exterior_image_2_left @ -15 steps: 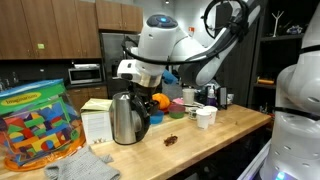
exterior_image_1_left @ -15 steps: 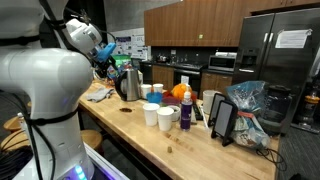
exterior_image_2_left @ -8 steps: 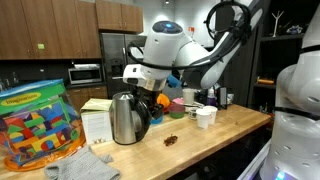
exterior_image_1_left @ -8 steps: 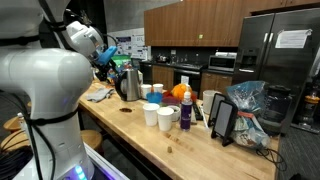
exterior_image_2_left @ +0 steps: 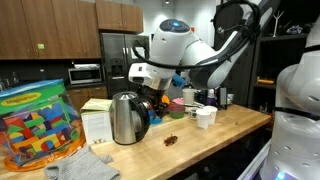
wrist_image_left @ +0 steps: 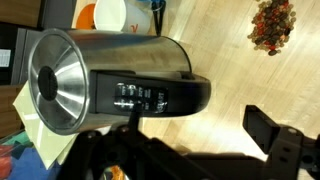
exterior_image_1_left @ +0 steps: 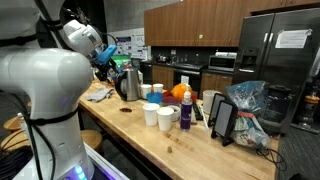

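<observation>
**A:** Tool state and kettle position are to be logged.

**B:** The kettle point(exterior_image_2_left: 125, 118) is seen upright on the desk point(exterior_image_2_left: 215, 135), just beside a box point(exterior_image_2_left: 95, 122). The tool point(wrist_image_left: 185, 135) is held close over the black handle point(wrist_image_left: 165, 95). Its jaws are spread wide and nothing is gripped. Whether the handle is touched cannot be told.

**A:** How is the grasp judged best done?

**B:** The jaws should be centred across the handle, one finger on each side, before anything is closed. The grip is best taken near the handle's top, so that the body hangs plumb and is not swung. The steel wall should be kept clear of the fingers, since a nudge could slide the kettle into the box. A slow, straight approach is advised.

**A:** Counts?

**B:** One kettle, one tool and one box are counted. One bag of blocks point(exterior_image_2_left: 35, 125) is noted at the desk end. Two white cups point(exterior_image_1_left: 151, 114) are counted at the front in an exterior view; the ones behind are too crowded to be counted. One small pile of grains is logged on the wood near the kettle.
</observation>
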`<control>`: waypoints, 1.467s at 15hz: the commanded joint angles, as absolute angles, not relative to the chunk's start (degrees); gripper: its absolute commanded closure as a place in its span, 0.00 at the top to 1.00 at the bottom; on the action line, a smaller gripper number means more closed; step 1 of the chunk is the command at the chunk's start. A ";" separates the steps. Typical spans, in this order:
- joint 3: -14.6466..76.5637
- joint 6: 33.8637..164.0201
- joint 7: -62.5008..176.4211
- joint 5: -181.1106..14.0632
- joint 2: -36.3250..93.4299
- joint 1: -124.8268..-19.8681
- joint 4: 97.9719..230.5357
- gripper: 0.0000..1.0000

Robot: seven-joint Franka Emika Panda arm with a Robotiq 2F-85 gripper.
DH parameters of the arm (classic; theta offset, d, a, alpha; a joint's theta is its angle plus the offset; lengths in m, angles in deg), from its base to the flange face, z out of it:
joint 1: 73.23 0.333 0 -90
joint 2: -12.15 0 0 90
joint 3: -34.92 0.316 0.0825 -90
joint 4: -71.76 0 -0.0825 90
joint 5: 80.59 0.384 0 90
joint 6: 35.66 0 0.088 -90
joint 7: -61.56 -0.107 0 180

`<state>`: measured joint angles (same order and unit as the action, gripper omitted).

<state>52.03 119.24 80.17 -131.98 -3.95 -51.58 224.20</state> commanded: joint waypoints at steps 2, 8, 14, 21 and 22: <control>51.12 120.65 81.54 -132.10 -6.11 -52.24 225.82 1.00; 51.57 119.04 80.91 -133.98 -5.04 -53.45 224.54 1.00; 51.46 118.78 81.26 -135.06 -4.03 -53.92 223.93 1.00; 51.52 118.95 81.58 -135.28 -2.70 -54.02 223.39 1.00; 51.56 118.84 81.71 -135.35 -2.56 -54.03 223.24 1.00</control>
<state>51.51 119.15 80.66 -134.03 -3.44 -53.33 224.27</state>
